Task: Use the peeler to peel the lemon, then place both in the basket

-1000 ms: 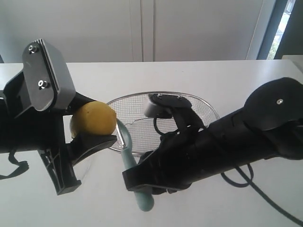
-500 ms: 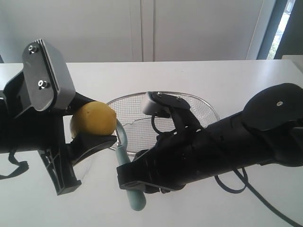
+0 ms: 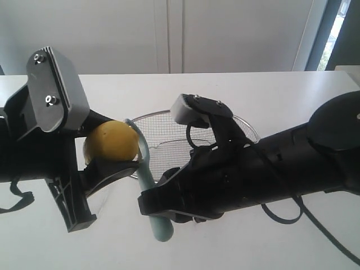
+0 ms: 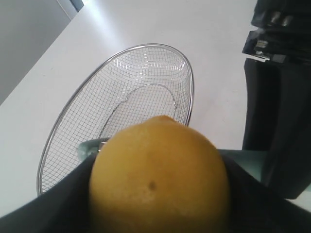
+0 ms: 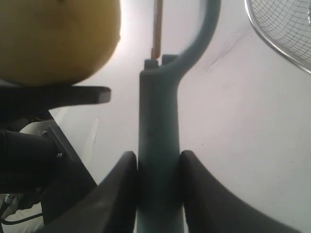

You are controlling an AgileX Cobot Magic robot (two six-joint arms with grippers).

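A robotics lab, by the look of it: 2 black robot arms (image 3: 34,152) (image 3: 270,169) reach over a white table (image 3: 270,95), backed by plain white wall panels (image 3: 169,34) and a dark-framed window (image 3: 337,28).

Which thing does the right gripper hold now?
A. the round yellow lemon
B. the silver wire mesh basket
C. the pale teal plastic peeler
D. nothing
C: the right gripper is shut on the handle of the pale teal plastic peeler; the round yellow lemon sits in the left gripper.

No legible text, label, brand, number or sign appears in any view. None of the visible items carries readable markings.
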